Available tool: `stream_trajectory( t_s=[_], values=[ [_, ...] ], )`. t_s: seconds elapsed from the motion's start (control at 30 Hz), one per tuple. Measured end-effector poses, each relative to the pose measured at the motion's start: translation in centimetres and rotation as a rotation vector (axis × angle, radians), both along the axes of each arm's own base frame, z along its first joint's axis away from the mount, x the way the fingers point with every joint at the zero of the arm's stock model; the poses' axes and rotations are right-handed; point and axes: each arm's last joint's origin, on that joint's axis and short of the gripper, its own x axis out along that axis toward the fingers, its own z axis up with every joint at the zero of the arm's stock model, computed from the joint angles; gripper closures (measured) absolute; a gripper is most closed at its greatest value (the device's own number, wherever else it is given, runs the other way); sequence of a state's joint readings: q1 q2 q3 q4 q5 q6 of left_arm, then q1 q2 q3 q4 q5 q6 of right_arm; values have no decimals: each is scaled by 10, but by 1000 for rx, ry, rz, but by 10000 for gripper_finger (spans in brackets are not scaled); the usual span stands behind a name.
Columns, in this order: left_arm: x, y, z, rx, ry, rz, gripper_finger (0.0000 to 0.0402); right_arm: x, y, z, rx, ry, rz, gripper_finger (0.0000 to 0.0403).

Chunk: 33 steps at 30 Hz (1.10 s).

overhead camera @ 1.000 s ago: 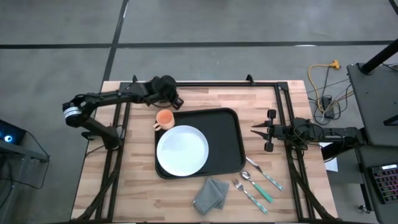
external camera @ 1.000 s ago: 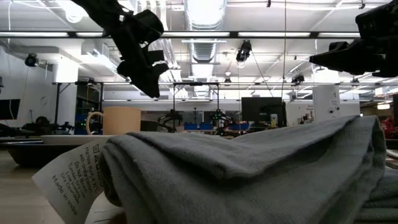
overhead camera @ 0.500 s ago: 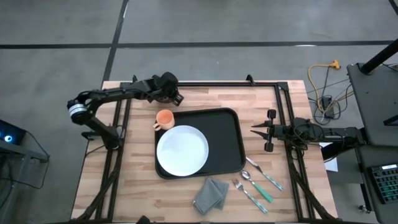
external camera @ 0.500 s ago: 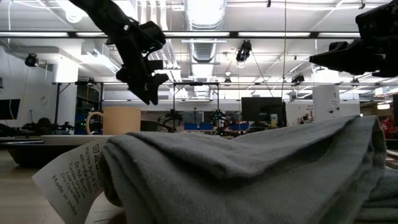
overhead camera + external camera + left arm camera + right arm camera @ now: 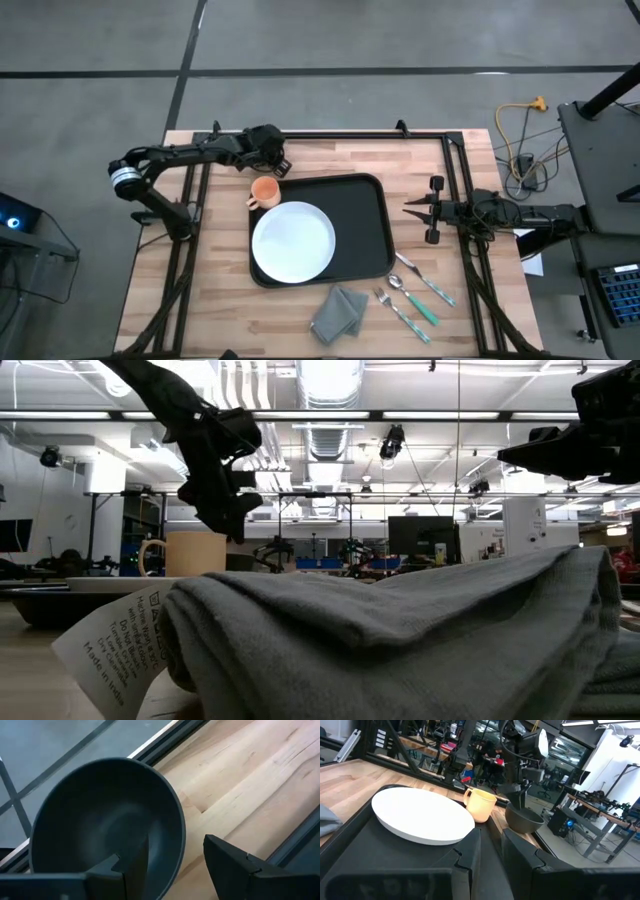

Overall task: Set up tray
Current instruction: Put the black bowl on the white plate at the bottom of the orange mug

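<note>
While the right arm waits at three o'clock on the table, the left gripper [image 5: 275, 160] is at work near eleven o'clock, just beyond the far-left corner of the tray. The large black rectangular tray [image 5: 365, 220], with rounded corners and a low raised rim, lies near the middle of the light wooden slatted table [image 5: 220, 300], its long sides running from nine to three o'clock. Its surface is plain matte black and bare on the three o'clock half. A round white plate [image 5: 293, 241] rests on its nine o'clock half, reaching close to the six o'clock rim. A small orange mug [image 5: 265, 190] with its handle toward nine o'clock stands at the tray's eleven o'clock corner, just beside the plate.

In the left wrist view the left gripper's fingers [image 5: 240, 865] are spread apart, one either side of the rim of a dark grey round bowl [image 5: 100, 820], which sits on the wood near the table's black frame; whether they touch the rim I cannot tell. The right gripper [image 5: 412, 211] hovers at the tray's three o'clock side, its fingers close together with a narrow gap between them.

At five o'clock from the tray lie a folded grey cloth napkin [image 5: 340, 313], a fork with a green handle [image 5: 402, 314] and a spoon with a green handle [image 5: 428, 283].
</note>
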<state>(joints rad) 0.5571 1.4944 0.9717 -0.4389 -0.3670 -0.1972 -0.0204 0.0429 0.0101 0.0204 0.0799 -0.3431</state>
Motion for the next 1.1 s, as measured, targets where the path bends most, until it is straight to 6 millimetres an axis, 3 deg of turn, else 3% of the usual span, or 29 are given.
stream_trajectory(
  t_s=[0.73, 1.1],
  values=[
    [-11, -7, -28, -28, 39, 1, 230, 0, 0, 0, 1, 0, 0, 335],
    [-9, -6, -27, -14, 17, 2, 243, 0, 0, 0, 0, 0, 0, 335]
  ],
)
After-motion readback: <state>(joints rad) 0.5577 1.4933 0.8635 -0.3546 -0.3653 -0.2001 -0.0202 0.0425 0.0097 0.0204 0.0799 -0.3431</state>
